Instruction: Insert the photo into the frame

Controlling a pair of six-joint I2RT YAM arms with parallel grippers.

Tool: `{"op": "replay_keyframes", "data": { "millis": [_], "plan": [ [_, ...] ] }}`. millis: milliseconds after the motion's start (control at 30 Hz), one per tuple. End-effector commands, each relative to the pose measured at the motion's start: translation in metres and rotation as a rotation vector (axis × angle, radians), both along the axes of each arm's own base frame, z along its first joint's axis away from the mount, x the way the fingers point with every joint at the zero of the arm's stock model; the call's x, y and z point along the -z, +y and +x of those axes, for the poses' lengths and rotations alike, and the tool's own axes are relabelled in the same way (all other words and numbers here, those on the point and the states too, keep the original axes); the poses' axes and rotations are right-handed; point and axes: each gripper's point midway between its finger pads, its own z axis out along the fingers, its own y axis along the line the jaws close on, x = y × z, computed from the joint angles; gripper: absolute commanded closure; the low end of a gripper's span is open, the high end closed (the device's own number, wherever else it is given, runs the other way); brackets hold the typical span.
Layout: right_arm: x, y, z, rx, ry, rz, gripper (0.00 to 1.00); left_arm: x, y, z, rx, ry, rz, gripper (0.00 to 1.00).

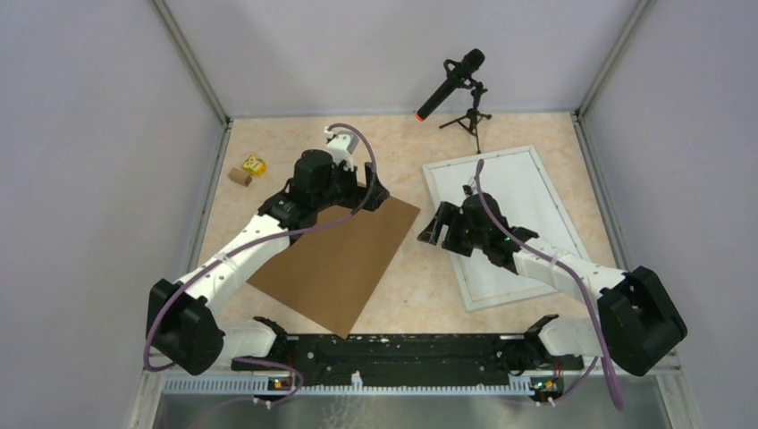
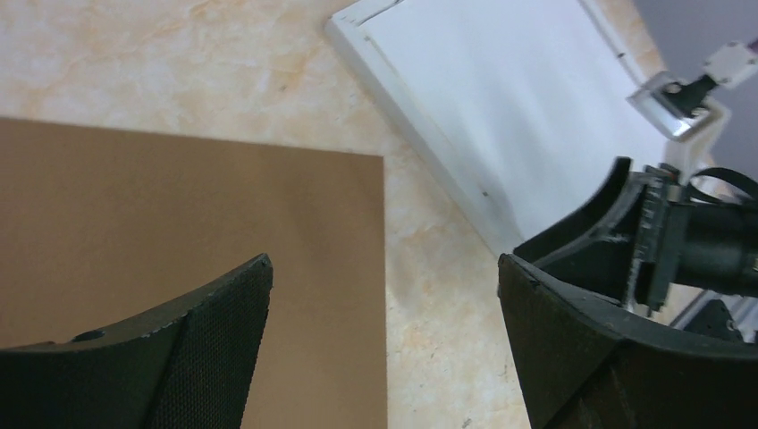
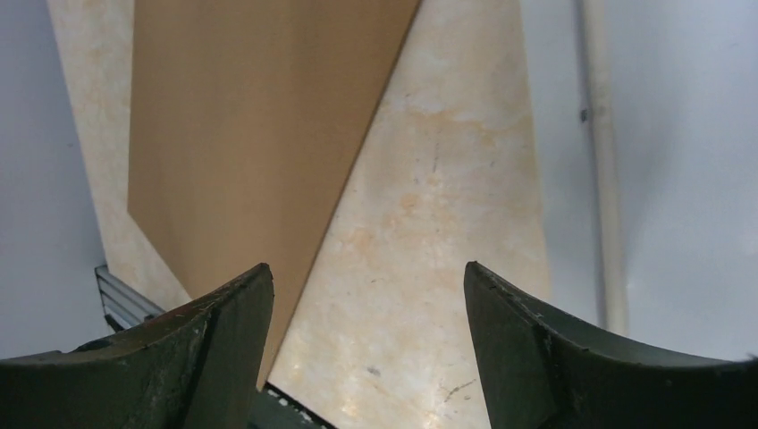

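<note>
The frame (image 1: 560, 204), thin white moulding, lies flat at the right of the table, and a plain white surface (image 1: 514, 192) fills it. No sun print shows in any view. A brown backing board (image 1: 335, 259) lies flat left of centre. My left gripper (image 1: 374, 192) is open and empty over the board's far right corner. Its view shows the board (image 2: 179, 214) and the frame's corner (image 2: 420, 125) between the fingers (image 2: 223, 340). My right gripper (image 1: 433, 231) is open and empty at the frame's left edge. Its view shows bare table, the board (image 3: 241, 125) and the frame's moulding (image 3: 599, 179).
A microphone on a small tripod (image 1: 456, 80) stands at the back. Small yellow and brown blocks (image 1: 248, 168) sit at the back left. Grey walls enclose the table on three sides. A black rail (image 1: 393, 349) runs along the near edge between the arm bases.
</note>
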Motion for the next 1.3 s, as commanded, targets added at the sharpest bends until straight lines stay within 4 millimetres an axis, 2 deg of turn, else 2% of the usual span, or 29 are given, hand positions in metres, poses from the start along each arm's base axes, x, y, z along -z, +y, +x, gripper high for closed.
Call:
{"op": "replay_keyframes", "data": {
  "millis": [0, 67, 100, 233, 433, 567, 667, 767, 900, 1067, 1267],
  "plan": [
    [-0.026, 0.036, 0.0, 0.024, -0.024, 0.11, 0.23, 0.007, 0.03, 0.015, -0.157, 0.03, 0.102, 0.02],
    [-0.026, 0.045, -0.004, 0.031, -0.018, 0.112, 0.22, 0.017, 0.056, 0.019, -0.243, 0.075, 0.14, 0.02],
    [-0.024, 0.049, -0.006, 0.037, -0.003, 0.125, 0.22, 0.023, 0.075, 0.021, -0.317, 0.101, 0.168, 0.02],
    [-0.018, 0.065, -0.005, 0.053, 0.038, 0.236, 0.03, 0.043, 0.142, 0.027, -0.526, 0.188, 0.207, 0.02],
    [0.01, 0.089, -0.008, 0.005, 0.124, 0.251, 0.01, 0.077, 0.205, 0.048, -0.688, 0.227, 0.192, 0.02],
    [0.027, 0.101, -0.011, -0.009, 0.18, 0.276, 0.01, 0.108, 0.227, 0.069, -0.708, 0.35, 0.057, 0.02],
    [0.036, 0.103, -0.011, -0.008, 0.192, 0.278, 0.01, 0.133, 0.251, 0.083, -0.732, 0.437, 0.084, 0.02],
    [0.04, 0.106, -0.009, -0.01, 0.198, 0.278, 0.02, 0.15, 0.244, 0.096, -0.63, 0.472, 0.087, 0.02],
    [0.048, 0.108, -0.007, -0.005, 0.211, 0.266, 0.02, 0.174, 0.238, 0.095, -0.597, 0.535, 0.062, 0.01],
    [0.053, 0.111, -0.002, 0.012, 0.216, 0.269, 0.02, 0.195, 0.238, 0.076, -0.655, 0.602, 0.048, 0.02],
    [0.056, 0.117, 0.004, 0.036, 0.226, 0.296, 0.03, 0.217, 0.22, 0.054, -0.636, 0.745, -0.025, 0.02]
  ]
}}
